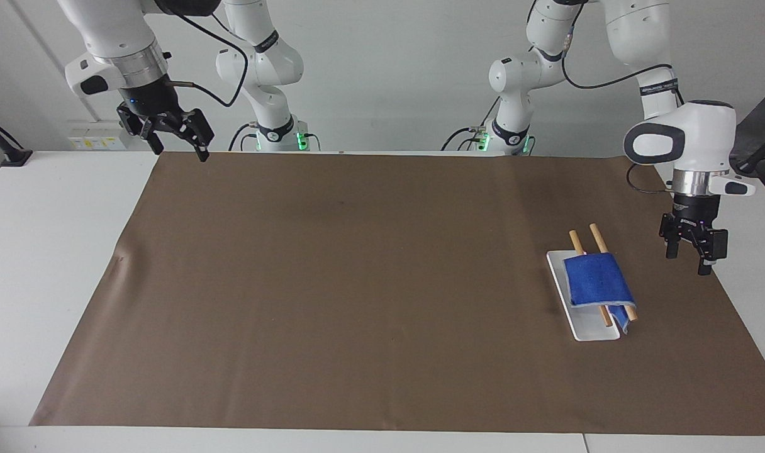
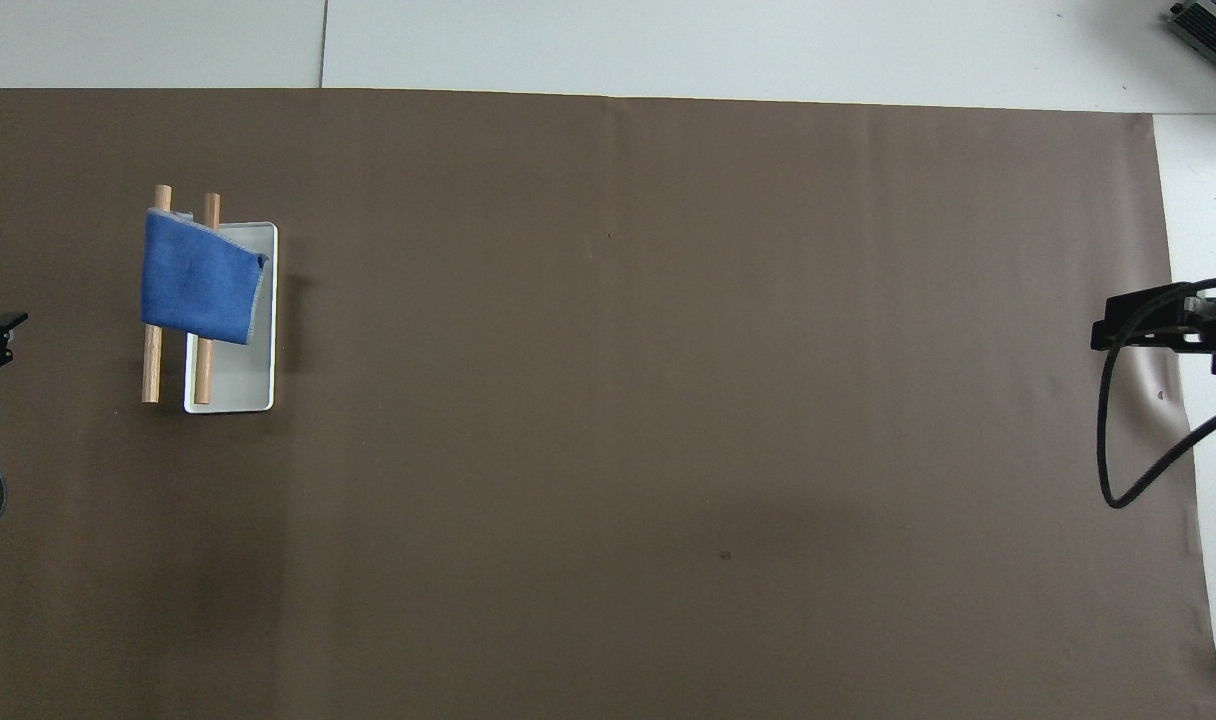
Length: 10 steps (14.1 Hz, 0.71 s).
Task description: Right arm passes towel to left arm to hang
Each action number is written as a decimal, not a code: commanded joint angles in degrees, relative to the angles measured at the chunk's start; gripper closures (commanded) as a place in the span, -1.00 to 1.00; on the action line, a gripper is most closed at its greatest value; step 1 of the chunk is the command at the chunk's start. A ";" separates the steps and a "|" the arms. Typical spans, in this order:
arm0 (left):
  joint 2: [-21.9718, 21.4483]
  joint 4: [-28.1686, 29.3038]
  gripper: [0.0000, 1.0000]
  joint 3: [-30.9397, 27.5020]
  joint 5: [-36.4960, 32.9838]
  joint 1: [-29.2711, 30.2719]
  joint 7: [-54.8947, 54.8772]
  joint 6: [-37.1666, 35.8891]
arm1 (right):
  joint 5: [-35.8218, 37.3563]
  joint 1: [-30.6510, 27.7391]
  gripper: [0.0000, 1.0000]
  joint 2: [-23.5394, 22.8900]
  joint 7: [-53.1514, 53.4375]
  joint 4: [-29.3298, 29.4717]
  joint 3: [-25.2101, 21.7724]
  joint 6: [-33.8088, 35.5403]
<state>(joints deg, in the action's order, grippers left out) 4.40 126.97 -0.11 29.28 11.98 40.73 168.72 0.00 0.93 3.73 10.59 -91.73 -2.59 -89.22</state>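
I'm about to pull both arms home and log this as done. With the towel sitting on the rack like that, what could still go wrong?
1. The towel drapes over the two wooden rods unevenly; one corner hangs lower, so it might slide off.
2. The left gripper, open, hangs close beside the rack; a careless retreat could snag the cloth or nudge the white tray.
3. The right gripper waits clear, posing little risk.
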 commanded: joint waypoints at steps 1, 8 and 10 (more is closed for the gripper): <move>0.52 -1.28 -1.00 -0.24 0.60 -3.09 -12.48 0.38 | 0.00 -0.14 -1.00 -0.39 -1.63 0.50 -0.05 1.07; 1.31 -7.43 -1.00 -0.33 0.25 -12.23 -27.73 0.56 | -0.26 -0.58 -1.00 1.01 -4.57 -2.05 0.04 -0.07; 1.31 -10.07 -1.00 -0.24 -2.02 -13.82 -29.91 0.03 | 0.26 -0.40 -1.00 0.93 -3.56 -2.05 0.04 -0.86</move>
<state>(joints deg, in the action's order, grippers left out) 4.54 120.01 0.47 28.80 0.07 13.54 168.76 0.00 0.78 3.38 5.61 -92.09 -2.75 -89.00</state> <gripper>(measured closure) 0.000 0.000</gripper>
